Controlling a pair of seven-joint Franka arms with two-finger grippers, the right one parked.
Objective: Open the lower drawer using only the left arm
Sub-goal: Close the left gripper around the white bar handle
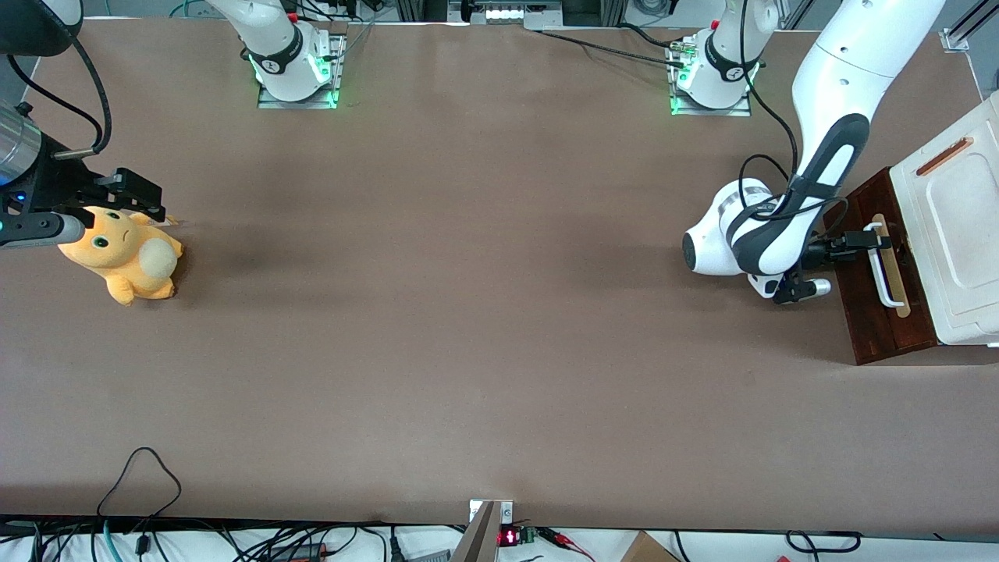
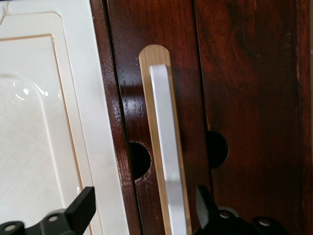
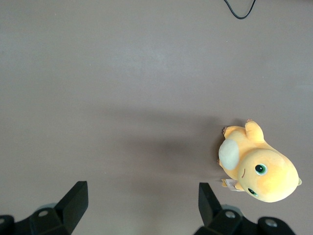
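Note:
The lower drawer (image 1: 866,312) is dark reddish-brown and sits under a white panel (image 1: 956,226) with a small copper-coloured handle (image 1: 944,156), toward the working arm's end of the table. Its white bar handle (image 1: 887,269) lies on a pale wood strip. My left arm (image 1: 827,156) reaches down to it, and its black gripper (image 1: 868,238) is at the handle's end farther from the front camera. In the left wrist view the gripper (image 2: 144,198) is open, and its fingers (image 2: 80,210) stand on either side of the handle (image 2: 166,147) without touching it. The drawer front (image 2: 244,98) fills the middle and right of that view.
An orange plush toy (image 1: 121,257) lies toward the parked arm's end of the table and also shows in the right wrist view (image 3: 259,169). Two arm bases (image 1: 296,66) stand at the table edge farthest from the front camera. Cables (image 1: 140,476) hang over the nearest edge.

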